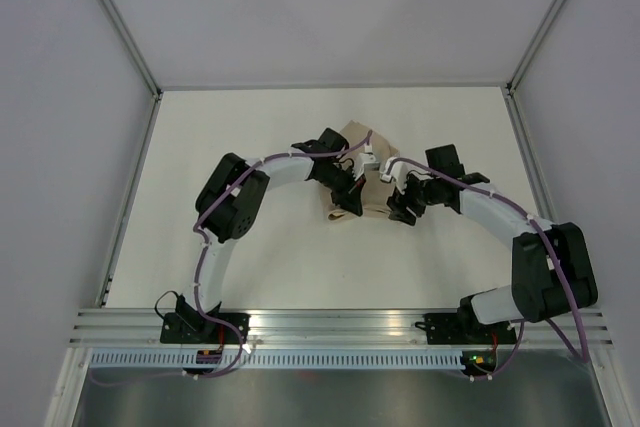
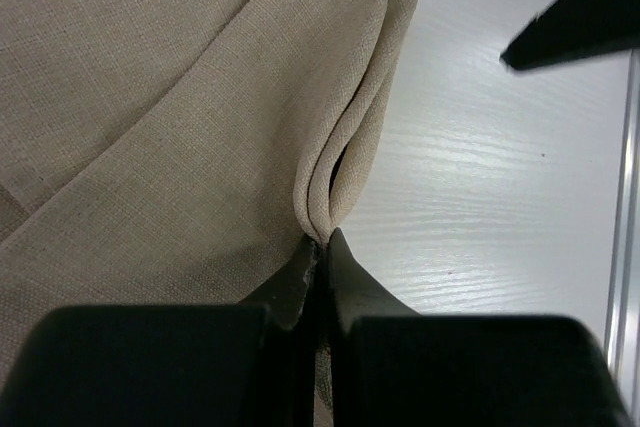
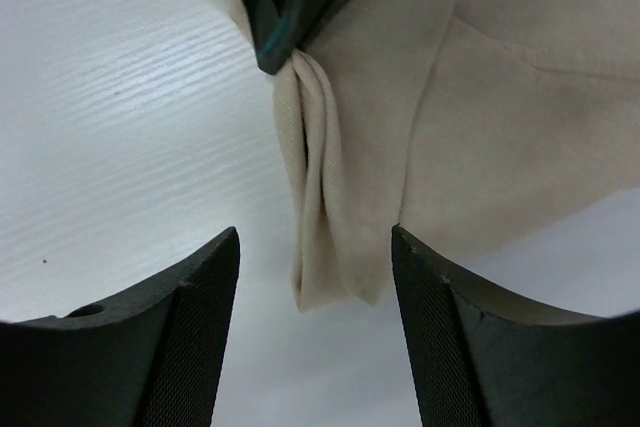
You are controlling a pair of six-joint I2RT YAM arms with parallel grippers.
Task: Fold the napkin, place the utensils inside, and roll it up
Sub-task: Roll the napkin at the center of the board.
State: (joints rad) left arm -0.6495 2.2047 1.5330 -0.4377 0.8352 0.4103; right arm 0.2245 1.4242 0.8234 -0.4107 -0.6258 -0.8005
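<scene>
Left gripper (image 2: 320, 242) is clamped hard on the napkin (image 2: 180, 127), with its jaws pressed together on a bunched fold at the cloth's edge and several layers squeezed into the pinch. From above, the left arm rises from the near edge, elbows out toward the left side of the counter (image 1: 260, 267), then sweeps in over the middle with its wrist tipped down. The napkin lies folded and rumpled mid-counter, a bit nearer the far edge, between the two wrists.

On to the right gripper (image 3: 313, 237), and it's spread wide. Its fingers stand either side of a loose folded corner, with no squeeze on it. That arm curves in from the near right corner.

The overhead view hides the pinch under the arms. The left wrist camera shows the stacked layers, and the right wrist camera shows the left gripper's tip biting the cloth above that loose corner.
</scene>
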